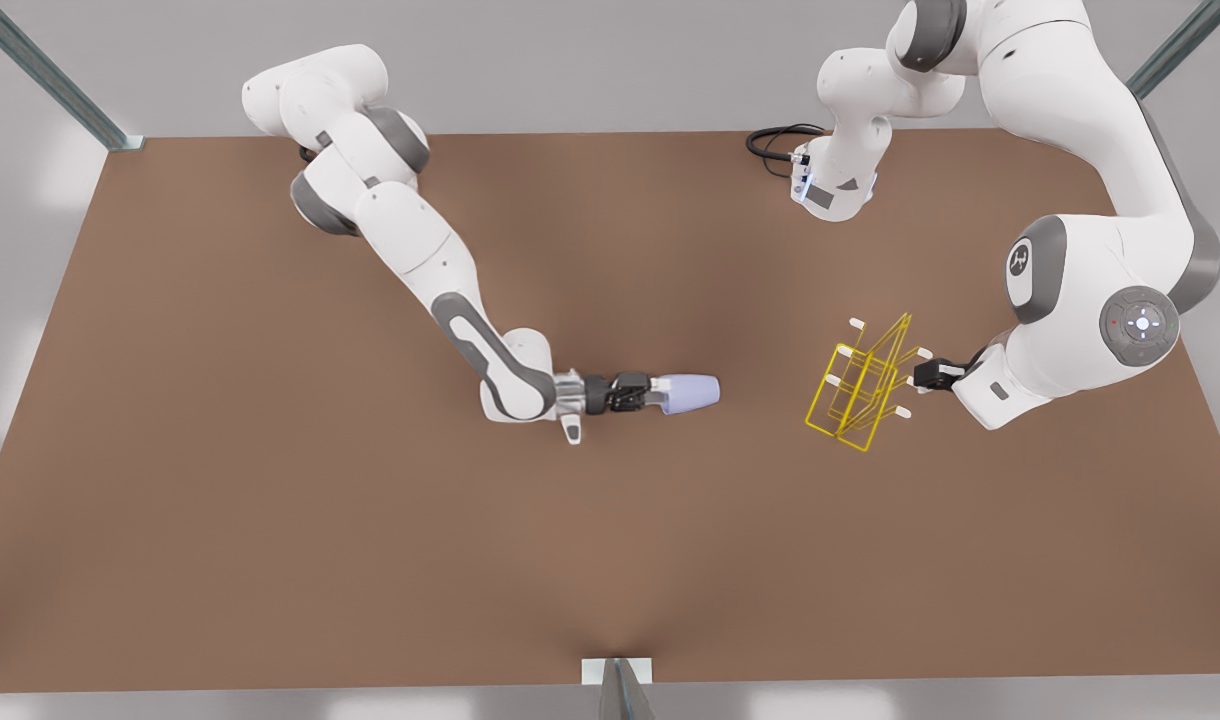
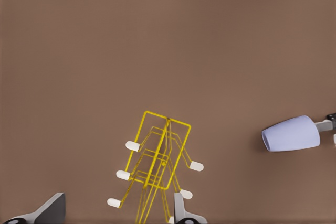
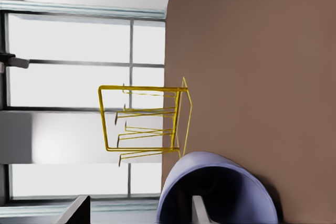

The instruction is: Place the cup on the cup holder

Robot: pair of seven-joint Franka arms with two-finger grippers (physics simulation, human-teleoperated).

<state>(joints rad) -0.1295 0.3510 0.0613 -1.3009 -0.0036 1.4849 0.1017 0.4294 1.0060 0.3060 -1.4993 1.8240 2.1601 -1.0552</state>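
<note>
Two white Franka arms reach over a bare brown table [image 1: 270,520], one from each far corner in the front view.

The arm on the front view's left [image 1: 410,250] stretches low across the middle and carries the right gripper [image 1: 650,392], whose fingers are open, one on each side of the cup's wall. The lavender-blue tumbler lies sideways on the table, pointing toward the front view's right. From the right wrist camera its open rim [image 3: 218,182] looms close, with one finger [image 3: 198,211] showing inside the mouth.

The arm on the front view's right [image 1: 1090,270] bends down beside the cup holder [image 1: 865,385]. Its left gripper [image 1: 928,375] sits at the rack's edge, near two white-capped prongs; its fingers are apart.

The yellow wire rack, tilted in the front view, is well apart from the cup, with open tabletop between them. From the left wrist camera the rack [image 2: 157,156] lies just ahead, the cup [image 2: 291,133] off to one side.

A black cable [image 1: 775,140] loops at the table's far edge.
</note>
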